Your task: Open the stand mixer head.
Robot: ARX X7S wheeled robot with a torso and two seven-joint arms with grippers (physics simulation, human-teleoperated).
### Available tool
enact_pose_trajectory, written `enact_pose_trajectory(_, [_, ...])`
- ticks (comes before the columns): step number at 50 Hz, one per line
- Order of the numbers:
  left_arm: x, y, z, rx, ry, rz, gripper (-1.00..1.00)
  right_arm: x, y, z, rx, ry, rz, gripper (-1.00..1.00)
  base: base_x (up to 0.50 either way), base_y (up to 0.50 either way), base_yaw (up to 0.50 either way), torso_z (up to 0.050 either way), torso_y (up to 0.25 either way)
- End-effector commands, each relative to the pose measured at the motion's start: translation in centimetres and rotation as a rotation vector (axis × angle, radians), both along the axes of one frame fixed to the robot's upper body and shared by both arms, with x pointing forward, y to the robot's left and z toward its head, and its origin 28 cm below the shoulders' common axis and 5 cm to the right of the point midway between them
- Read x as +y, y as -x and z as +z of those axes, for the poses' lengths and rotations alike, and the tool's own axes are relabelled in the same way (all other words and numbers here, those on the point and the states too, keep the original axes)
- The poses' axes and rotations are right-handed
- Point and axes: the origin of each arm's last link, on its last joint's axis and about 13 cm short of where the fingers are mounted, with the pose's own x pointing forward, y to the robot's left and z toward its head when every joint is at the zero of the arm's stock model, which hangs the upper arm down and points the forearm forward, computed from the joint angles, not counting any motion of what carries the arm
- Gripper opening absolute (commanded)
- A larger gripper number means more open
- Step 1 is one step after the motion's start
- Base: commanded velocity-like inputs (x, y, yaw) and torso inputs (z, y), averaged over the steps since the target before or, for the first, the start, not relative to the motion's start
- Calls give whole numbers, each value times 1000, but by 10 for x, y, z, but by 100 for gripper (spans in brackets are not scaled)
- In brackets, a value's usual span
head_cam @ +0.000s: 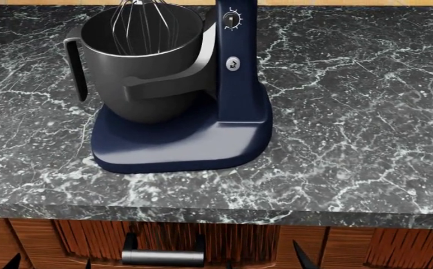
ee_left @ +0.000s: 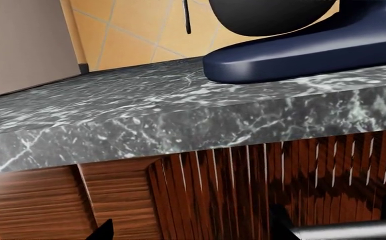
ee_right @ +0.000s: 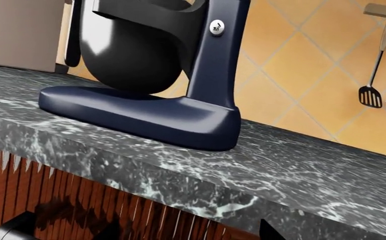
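The stand mixer head is out of view, cut off above the top edge of every view. In the head view I see only the wire whisk (head_cam: 138, 22) hanging in the dark grey bowl (head_cam: 145, 67), the navy column (head_cam: 240, 73) with its dial (head_cam: 233, 19), and the navy base (head_cam: 178, 147). My left gripper (head_cam: 50, 263) and right gripper (head_cam: 373, 259) are low, below the counter's front edge and in front of the cabinet. Only their dark fingertips (ee_left: 103, 231) (ee_right: 267, 231) show. Both stand wide open and empty, far from the mixer.
The mixer stands on a dark marble counter (head_cam: 350, 112) with a thick front edge (head_cam: 216, 216). Below are wood cabinet fronts and a drawer handle (head_cam: 162, 256), also in the left wrist view (ee_left: 352, 231). Utensils (ee_right: 371, 95) hang on the tiled wall.
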Motion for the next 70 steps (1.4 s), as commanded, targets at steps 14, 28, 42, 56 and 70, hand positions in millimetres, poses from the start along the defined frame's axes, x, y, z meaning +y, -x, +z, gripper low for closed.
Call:
enact_pose_trajectory(14, [-3, 0, -1, -25, -1, -28, 100, -2, -1, -1, 13, -24, 14, 100, 0, 0, 0, 0, 0])
enact_pose_trajectory(28, [-2, 0, 0, -4, 36, -82, 100, -2, -1, -1, 51, -53, 38, 100, 0, 0, 0, 37, 29])
enact_pose_trajectory(42, [-2, 1, 1, -4, 44, -82, 100, 0, -2, 1, 39, -44, 55, 100, 0, 0, 0, 50, 40])
enact_pose_trajectory(56, [-2, 1, 3, -23, 16, -62, 100, -1, 0, 4, 39, -37, 49, 100, 0, 0, 0, 21, 18])
enact_pose_trajectory(70, [-3, 19, 85, -180, -8, -52, 100, 0, 19, 91, -202, -53, 83, 100, 0, 0, 0, 0, 0])
